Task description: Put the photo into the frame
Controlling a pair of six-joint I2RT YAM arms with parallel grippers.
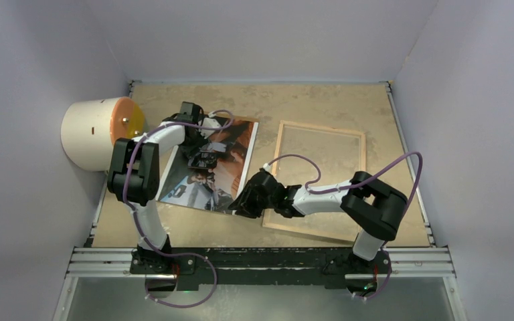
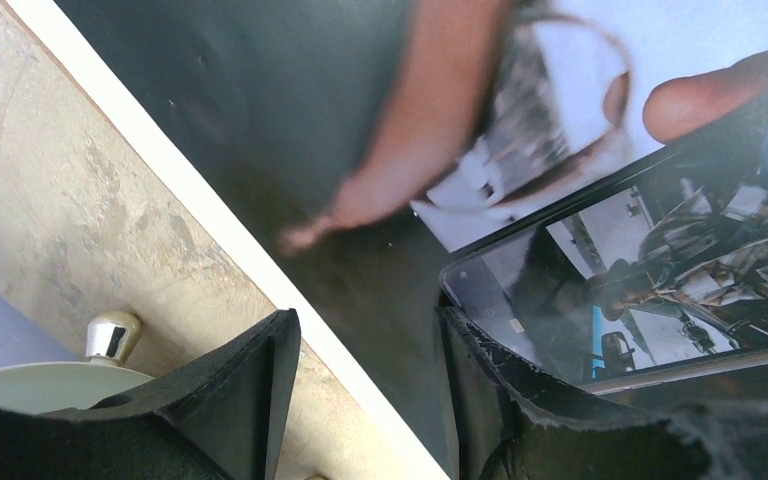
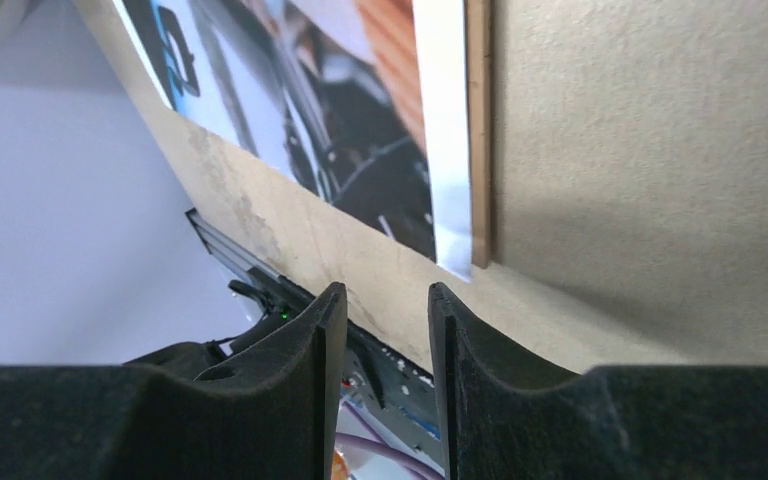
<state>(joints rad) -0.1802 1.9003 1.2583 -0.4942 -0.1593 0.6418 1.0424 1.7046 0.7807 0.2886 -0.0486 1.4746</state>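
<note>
Pincer on the left arm (image 2: 365,330) and pincer on the right arm (image 3: 385,300) are both partly open and hold nothing, so the big glossy dark-and-orange paper photo (image 1: 235,159) lies on the tan surface (image 1: 308,100) beside the thin wooden rectangle frame (image 1: 321,126), not in it yet.

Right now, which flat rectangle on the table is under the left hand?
The photo, a dark printed picture; the frame beside it is only a wooden outline.

Photo (image 1: 231,167) lies on table (image 1: 308,100), left of frame (image 1: 328,154)
</note>
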